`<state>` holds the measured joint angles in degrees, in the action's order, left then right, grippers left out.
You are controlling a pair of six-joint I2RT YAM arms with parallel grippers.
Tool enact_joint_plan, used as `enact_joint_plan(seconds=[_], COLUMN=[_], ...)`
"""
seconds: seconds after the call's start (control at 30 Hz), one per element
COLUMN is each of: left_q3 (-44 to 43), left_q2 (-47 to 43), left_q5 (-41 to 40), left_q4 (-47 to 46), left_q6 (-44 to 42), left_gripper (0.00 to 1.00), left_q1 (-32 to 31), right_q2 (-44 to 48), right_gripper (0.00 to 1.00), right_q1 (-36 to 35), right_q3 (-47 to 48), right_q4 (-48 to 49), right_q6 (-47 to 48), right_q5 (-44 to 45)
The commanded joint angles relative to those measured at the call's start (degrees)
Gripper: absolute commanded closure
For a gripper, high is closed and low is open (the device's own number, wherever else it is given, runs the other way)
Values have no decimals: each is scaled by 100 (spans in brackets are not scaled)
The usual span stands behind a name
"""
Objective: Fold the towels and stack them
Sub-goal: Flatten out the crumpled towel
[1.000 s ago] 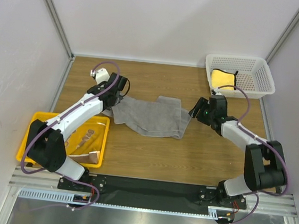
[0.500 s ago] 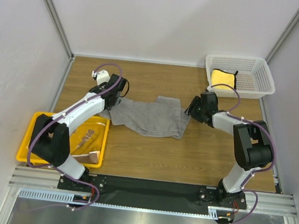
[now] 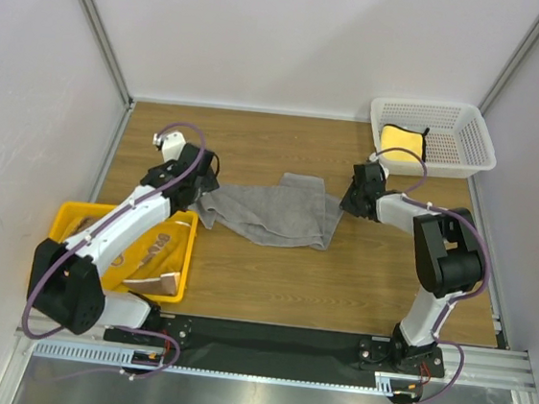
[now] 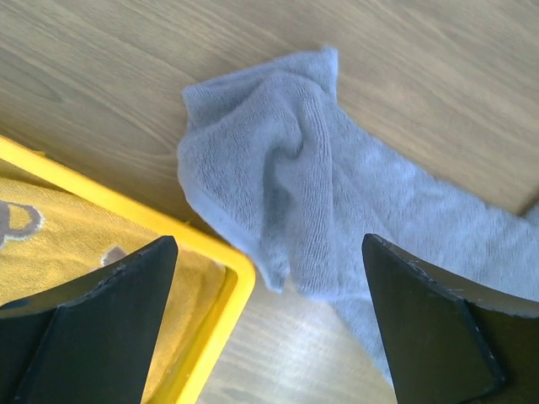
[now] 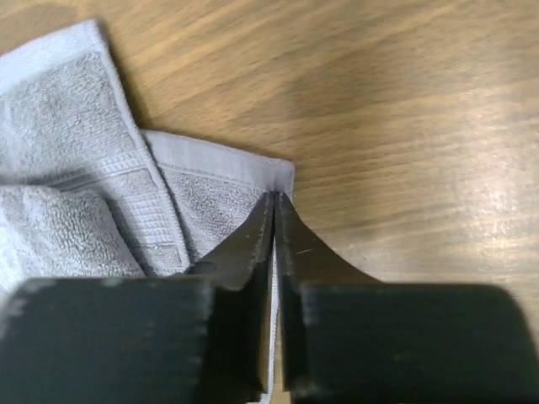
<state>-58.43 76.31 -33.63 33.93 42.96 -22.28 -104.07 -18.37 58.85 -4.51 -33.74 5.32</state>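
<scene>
The grey towel (image 3: 270,216) lies crumpled across the middle of the wooden table. My left gripper (image 3: 200,193) hovers open over its left end (image 4: 282,181), fingers (image 4: 438,324) wide apart with nothing between them (image 4: 269,290). My right gripper (image 3: 347,203) is at the towel's right corner, shut (image 5: 275,199) on the hemmed edge of the grey towel (image 5: 93,160). A plain yellow towel (image 3: 402,139) lies in the white basket. The bear towel (image 3: 157,248) sits in the yellow tray, and part of it (image 4: 59,244) shows in the left wrist view.
The white mesh basket (image 3: 462,135) stands at the back right corner. The yellow tray (image 3: 63,222) sits at the front left, its corner rim (image 4: 226,263) just under my left gripper and beside the grey towel's end. Grey walls enclose the table.
My left gripper opened, let go of the towel's left end and drew back a little leftward. My right gripper moved onto the towel's right corner and shut on it.
</scene>
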Motion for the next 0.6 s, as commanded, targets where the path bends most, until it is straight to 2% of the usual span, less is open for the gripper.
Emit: enact_joint_plan(seconds=[0.0,0.1,0.3,0.47,0.57], left_q3=[323,631,702,526,377], left_q2=[-362,-556,-408,-196,-12], left_q5=[478,909,788,665,638], left_q4=[-422,-808,-845,-1124,-1274], left_q6=[-375,-744,-1158,-1579,-1773], left_gripper=[4,7,10,11,12], left_q1=[49,-4,-364,-1074,-1435], right_q2=[141,404,1494,2547,3127], right_gripper=[100,100,100,100,100], right_q1=[-26,-9,430,1088,1405], right_q3=[-39,-250,-1129,-1761,-2095], right_q4=[-243,-305,-287,-647,-665], right_q6=[34,25,-177,-186,-81], right_q5=[425,715,936,997,691])
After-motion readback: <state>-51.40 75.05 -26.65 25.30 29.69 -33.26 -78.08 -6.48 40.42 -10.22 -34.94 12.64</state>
